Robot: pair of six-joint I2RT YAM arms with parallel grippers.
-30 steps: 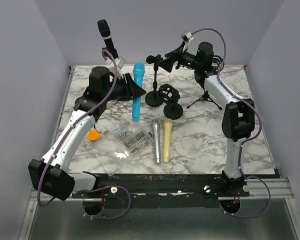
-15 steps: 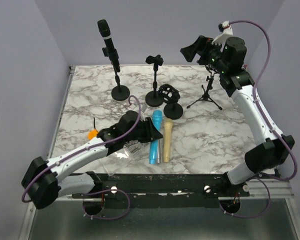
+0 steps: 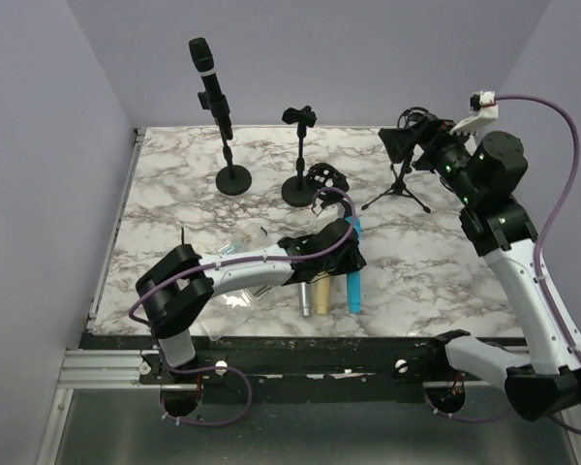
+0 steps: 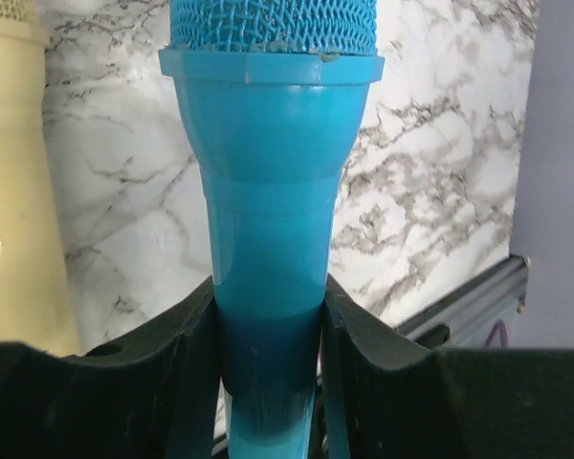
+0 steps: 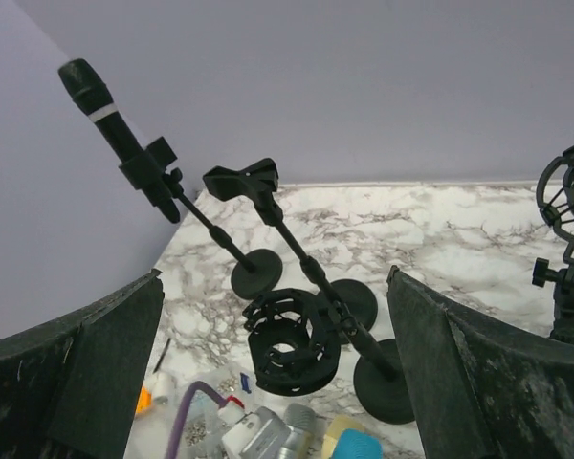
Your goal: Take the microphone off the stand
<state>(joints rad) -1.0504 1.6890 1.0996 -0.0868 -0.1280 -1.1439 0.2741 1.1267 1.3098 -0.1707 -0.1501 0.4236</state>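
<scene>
**Blue microphone clamped in left claw, low at the table's front**

The left claw (image 4: 268, 325) is clenched on the blue microphone (image 3: 354, 281). In the left wrist view its two dark fingers (image 4: 193, 335) press the tapered handle from either side, just below the collar, and the mesh head points away from the wrist. From above, the left arm reaches across the front of the marbled table (image 3: 174, 208). The blue microphone runs out of the claw toward the near edge, well apart from every stand. Whether it touches the table cannot be told. Just beside it on the left lies a cream microphone (image 3: 320, 294), and next to that a silver microphone (image 3: 303, 298).

At the back, a black microphone (image 3: 206, 77) sits tilted in its own round-based stand. To its right are a clip stand (image 3: 299, 155), a shock mount (image 3: 326, 178) and a small tripod (image 3: 399, 189).

The right claw (image 3: 407, 145) hangs raised over the back right, its fingers spread wide with nothing between them.
</scene>
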